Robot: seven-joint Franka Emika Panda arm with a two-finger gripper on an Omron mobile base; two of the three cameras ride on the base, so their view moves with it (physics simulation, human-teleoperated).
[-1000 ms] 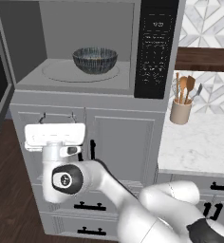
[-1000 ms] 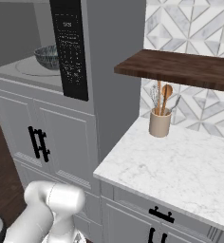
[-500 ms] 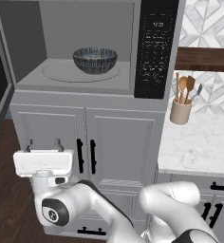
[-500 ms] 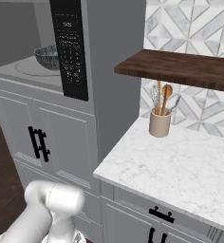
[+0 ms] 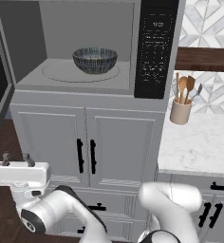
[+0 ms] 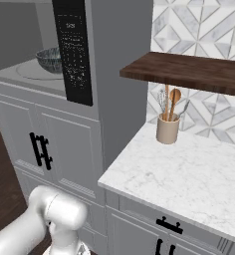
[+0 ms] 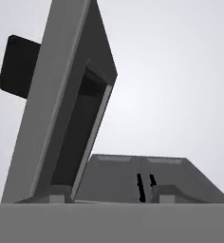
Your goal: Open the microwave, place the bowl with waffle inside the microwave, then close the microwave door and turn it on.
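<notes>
Below microwave (image 5: 85, 52) | tool (image 5: 16, 160) lower, jaws narrower | bowl (image 5: 95, 60) unmoved

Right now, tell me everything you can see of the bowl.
The bowl is small, round and dark blue-grey, its outer wall streaked with fine pale lines and its inside lighter. It stands upright on the round turntable inside the open microwave, slightly right of the cavity's middle and towards the back. Only the turntable touches it. From the right base view its rim peeks out beside the black keypad panel. Its contents cannot be seen.
</notes>
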